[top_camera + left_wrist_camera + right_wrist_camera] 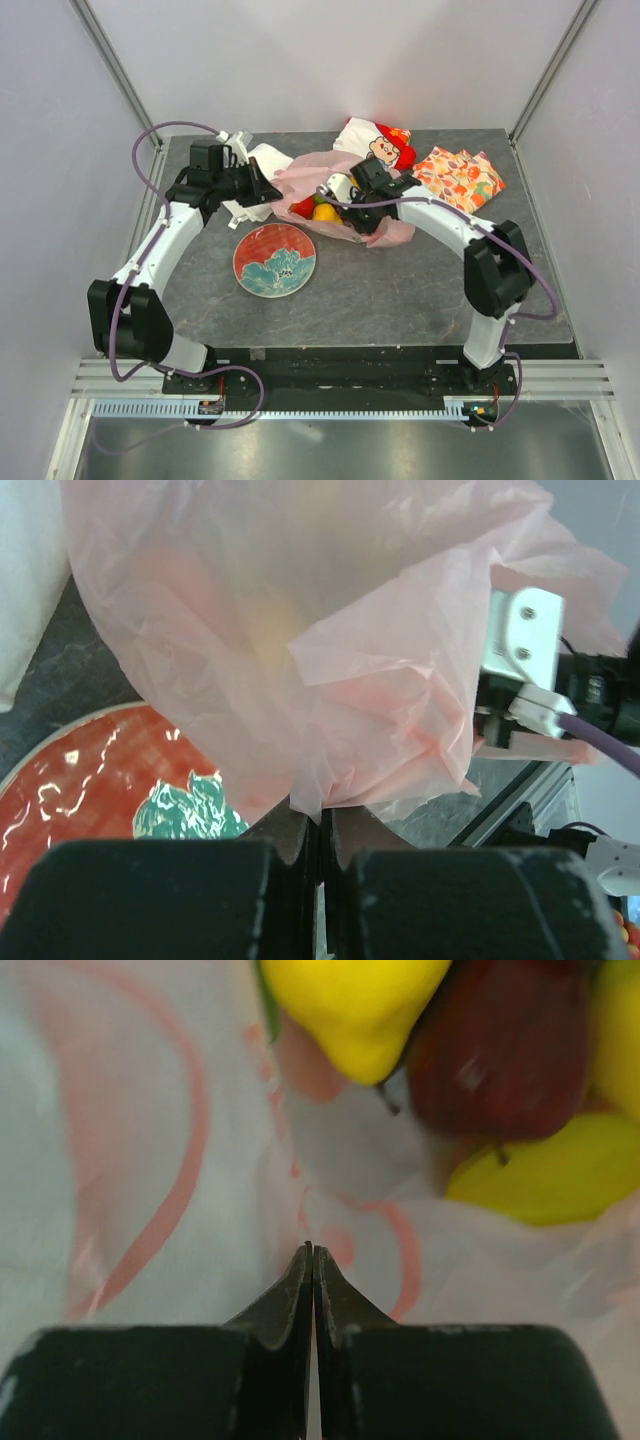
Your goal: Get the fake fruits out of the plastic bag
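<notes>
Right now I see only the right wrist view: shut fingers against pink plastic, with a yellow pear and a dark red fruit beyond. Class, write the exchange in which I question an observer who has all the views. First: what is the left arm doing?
Observer: The left gripper is shut on a fold of the plastic bag.
Operator: Is anything out of the bag yet?
Observer: No. The fruits show only in the bag's mouth, and the red plate on its near side holds none.
Operator: What lies behind the bag?
Observer: A cartoon-print cloth, with an orange-patterned cloth to its right.
</notes>
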Controlling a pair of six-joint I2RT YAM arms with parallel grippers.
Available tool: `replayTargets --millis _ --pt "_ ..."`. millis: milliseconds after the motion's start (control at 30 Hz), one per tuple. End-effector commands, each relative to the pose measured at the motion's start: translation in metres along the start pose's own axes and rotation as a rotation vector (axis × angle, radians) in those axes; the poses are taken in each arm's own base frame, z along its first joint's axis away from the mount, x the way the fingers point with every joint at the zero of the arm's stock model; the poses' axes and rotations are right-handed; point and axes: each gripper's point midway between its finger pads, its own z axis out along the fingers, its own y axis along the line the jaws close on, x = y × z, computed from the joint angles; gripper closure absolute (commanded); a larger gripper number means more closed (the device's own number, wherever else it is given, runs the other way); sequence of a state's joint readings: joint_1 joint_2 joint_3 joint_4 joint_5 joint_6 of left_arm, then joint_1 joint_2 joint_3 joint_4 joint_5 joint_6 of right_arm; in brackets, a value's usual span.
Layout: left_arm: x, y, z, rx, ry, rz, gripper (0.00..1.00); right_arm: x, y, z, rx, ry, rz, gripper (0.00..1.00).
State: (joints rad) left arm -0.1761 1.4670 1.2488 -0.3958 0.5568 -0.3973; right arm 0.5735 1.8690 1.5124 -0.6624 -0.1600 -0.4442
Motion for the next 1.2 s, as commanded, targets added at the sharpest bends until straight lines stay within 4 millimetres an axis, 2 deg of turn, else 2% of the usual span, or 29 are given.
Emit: replayTargets --millis 0,67,233,333,367,433,467,567,733,1067,1167 --pt "0.008 -0.002 -0.019 -0.02 -0.02 0.054 0.98 -0.008 0.021 -0.057 -0.001 -0.114 0.015 0.92" --pt "0.013 0.001 -0.019 -0.024 -0.012 0.053 0.98 -0.012 0.018 -0.053 0.005 -0.121 0.023 0.91" --pt "0.028 0.006 -0.019 -0.035 0.015 0.03 0.98 -0.058 0.001 -0.043 0.011 -0.203 0.013 0.88" --pt "0.028 0.01 -0.019 -0.048 0.011 0.037 0.98 -0.074 -0.009 -0.026 0.023 -0.21 0.023 0.82" --pt "0.028 0.01 -0.019 -0.05 0.009 0.041 0.98 -0.076 -0.015 -0.016 0.042 -0.202 0.051 0.74" --pt "0.025 0.01 -0.02 -0.054 -0.001 0.055 0.98 -0.073 -0.029 -0.005 0.105 -0.174 0.07 0.63" --pt "0.024 0.01 -0.021 -0.055 -0.005 0.06 0.98 -0.07 -0.033 0.006 0.118 -0.153 0.078 0.51" --pt "0.023 0.01 -0.021 -0.056 -0.009 0.07 0.98 -0.061 -0.046 0.021 0.152 -0.12 0.098 0.39" --pt "0.025 0.009 -0.021 -0.047 -0.008 0.071 0.98 -0.053 -0.065 0.037 0.185 -0.093 0.12 0.29" --pt "0.02 0.008 -0.015 -0.03 -0.005 0.072 0.98 -0.058 -0.084 0.058 0.231 -0.103 0.101 0.28" --pt "0.018 0.009 -0.012 -0.033 -0.002 0.071 0.98 -0.052 -0.087 0.068 0.23 -0.089 0.083 0.28"
